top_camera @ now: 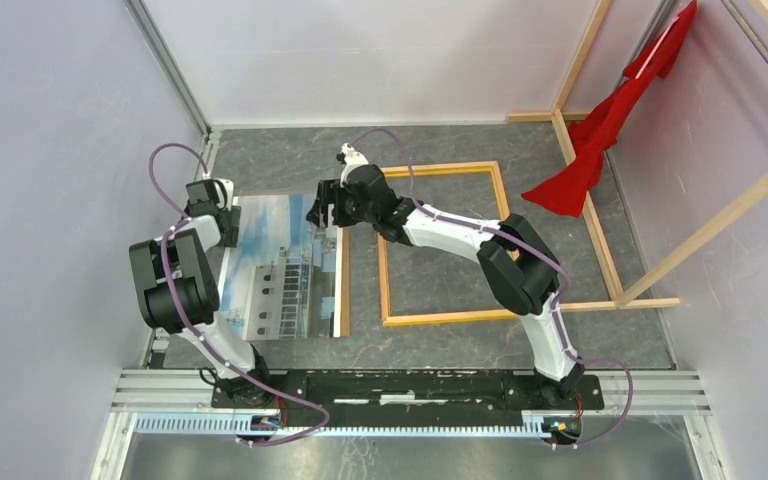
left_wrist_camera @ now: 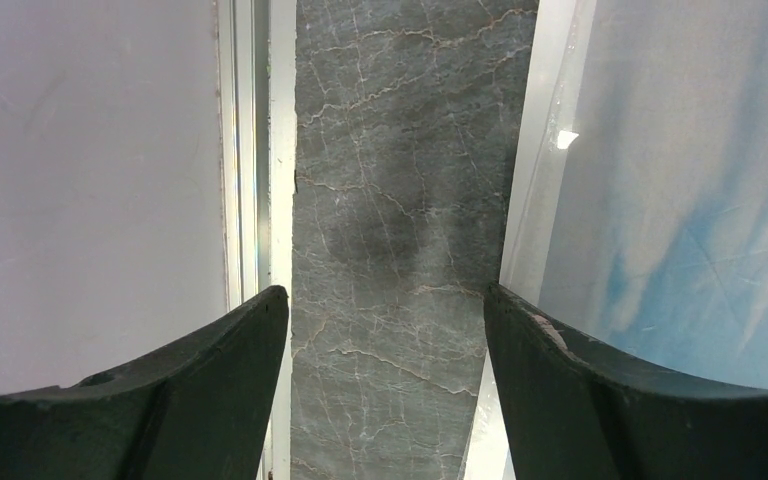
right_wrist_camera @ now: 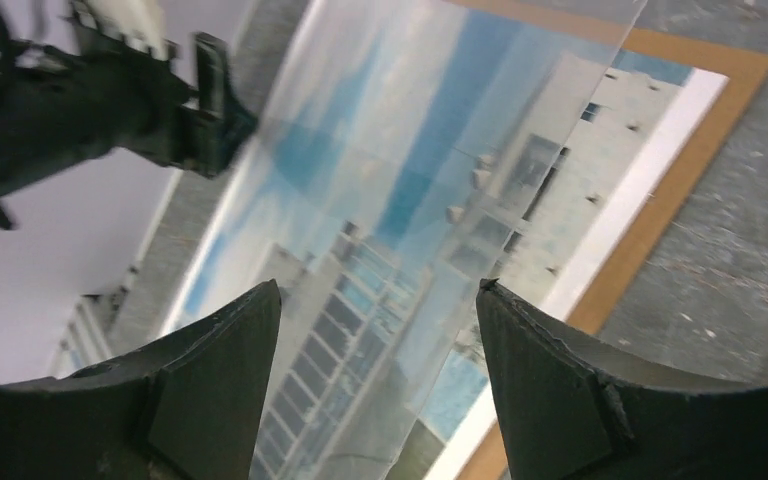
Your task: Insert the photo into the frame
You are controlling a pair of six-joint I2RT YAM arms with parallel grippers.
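- Dark right fingers [right_wrist_camera: 560, 390] fill the bottom of the right wrist view, standing wide apart and gripping nothing
- Between them runs the edge of a clear sheet [right_wrist_camera: 550, 90] that covers much of the photo [right_wrist_camera: 360, 300]; I cannot tell whether that sheet lies flat or is raised
- Equally spread, the left fingers [left_wrist_camera: 210, 385] have only the bare grey marbled surface [left_wrist_camera: 400, 200] between them and hold nothing
- One left pad overlaps the pale sky edge of the photo in the left wrist view; I cannot tell whether it touches
- Seen from above, the photo lies face up on the left half of the surface, showing a white building against blue sky
- It rests on a brown backing sheet [top_camera: 344, 300], which shows as a narrow strip along the photo's right side
- From above, the left fingers sit at the photo's far left corner and the right fingers at its far right corner
- Right of the photo, the frame [top_camera: 450, 317] lies flat on the surface, its thin yellowish rails enclosing bare grey marble
- Its left rail is just beside the backing sheet, and the right arm reaches across its far left corner
- The photo lies wholly outside the frame
- Beyond the frame's right rail stand bare wooden beams [top_camera: 608, 262] with a red cloth [top_camera: 600, 140] draped on them
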